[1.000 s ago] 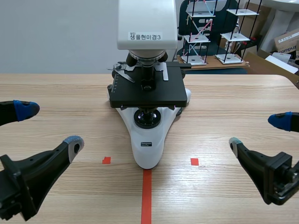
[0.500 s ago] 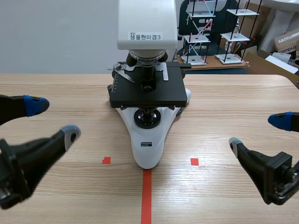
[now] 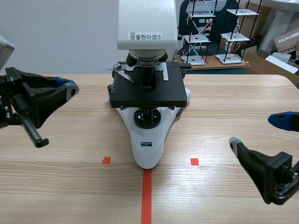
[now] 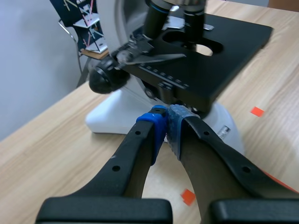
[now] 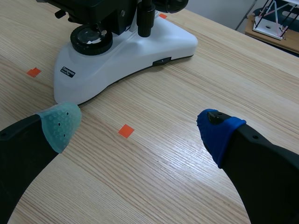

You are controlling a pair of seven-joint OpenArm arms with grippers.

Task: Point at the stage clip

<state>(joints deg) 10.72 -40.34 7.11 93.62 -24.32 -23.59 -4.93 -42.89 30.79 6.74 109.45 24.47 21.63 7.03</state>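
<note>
Left gripper [image 3: 69, 87] changed: was spread wide at lower left, now clenched, pads touching, holding nothing, raised to mid-left of frame with the tip aimed at the microscope [image 3: 148, 135]. Stage clip [image 3: 122, 71] sits on the stage's left rear, upper centre. From the left wrist it lies ahead of the tip, not yet near. Pointing pose looks set, approach unfinished. Right gripper [image 3: 259, 131] spread open at lower right, unmoved.

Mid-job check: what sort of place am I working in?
Probably a lab or classroom: a white-and-black microscope on a light wooden table, with black-rod model towers and a brown cardboard box behind.
</note>
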